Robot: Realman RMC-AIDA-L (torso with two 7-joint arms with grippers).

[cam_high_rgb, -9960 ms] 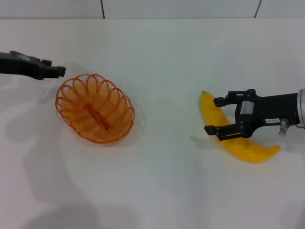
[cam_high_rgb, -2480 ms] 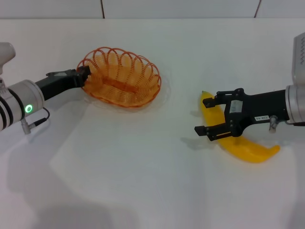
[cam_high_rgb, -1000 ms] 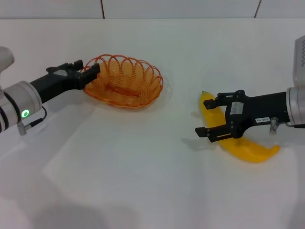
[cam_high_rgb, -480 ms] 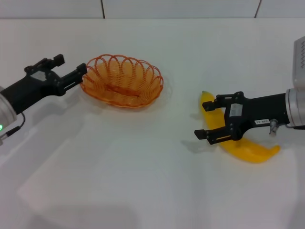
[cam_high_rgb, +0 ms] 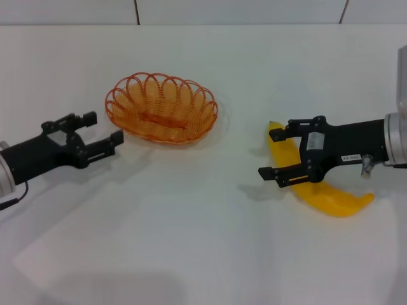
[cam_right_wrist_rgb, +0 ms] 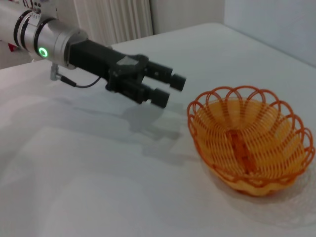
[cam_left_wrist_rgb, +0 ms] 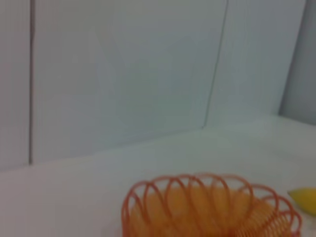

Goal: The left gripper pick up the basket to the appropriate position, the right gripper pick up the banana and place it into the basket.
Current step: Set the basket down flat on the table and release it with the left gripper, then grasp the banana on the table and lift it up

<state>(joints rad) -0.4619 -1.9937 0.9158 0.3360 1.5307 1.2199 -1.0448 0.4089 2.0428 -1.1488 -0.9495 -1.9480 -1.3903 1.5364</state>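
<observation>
1. Your left gripper [cam_high_rgb: 103,130] sits near-left of the basket [cam_high_rgb: 161,108], fingers spread, holding nothing and clear of the rim.
2. The basket rests upright on the white table [cam_high_rgb: 191,241], left of centre.
3. Your right gripper [cam_high_rgb: 273,154] hovers above the banana [cam_high_rgb: 321,197] on the right, jaws wide.

Bright, even light; soft faint shadows; the left wrist view is blurred.
</observation>
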